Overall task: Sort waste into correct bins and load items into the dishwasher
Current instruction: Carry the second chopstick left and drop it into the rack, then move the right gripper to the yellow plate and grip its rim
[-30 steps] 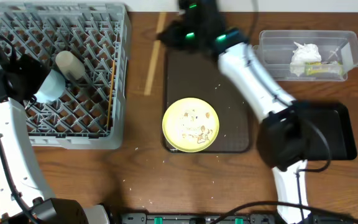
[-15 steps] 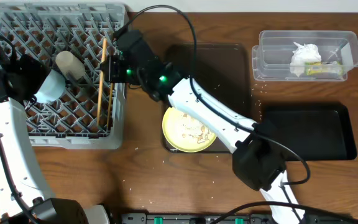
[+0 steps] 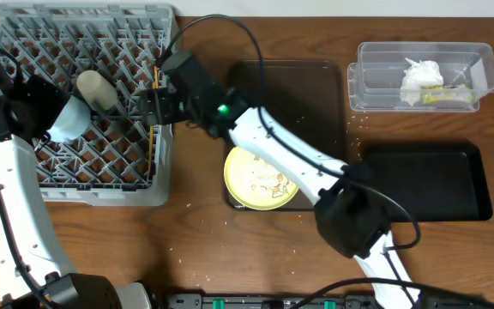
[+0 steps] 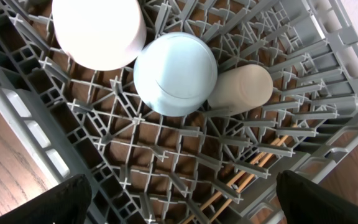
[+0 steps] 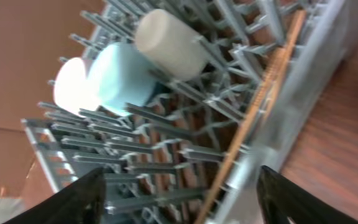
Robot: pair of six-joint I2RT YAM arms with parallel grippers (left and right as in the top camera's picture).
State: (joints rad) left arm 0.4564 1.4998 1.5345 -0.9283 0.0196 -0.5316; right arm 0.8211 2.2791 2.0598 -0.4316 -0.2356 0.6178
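**Even light overhead, blur at your right wrist**

Your overhead view is bright, even and sharp; the rack (image 3: pixel 101 196) casts only a soft shadow on the table (image 3: pixel 195 249). In your left wrist view, glare washes the white cup (image 4: pixel 98 31) to a featureless patch. Your right wrist view is blurred throughout, the chopsticks (image 5: pixel 263 99) smeared.
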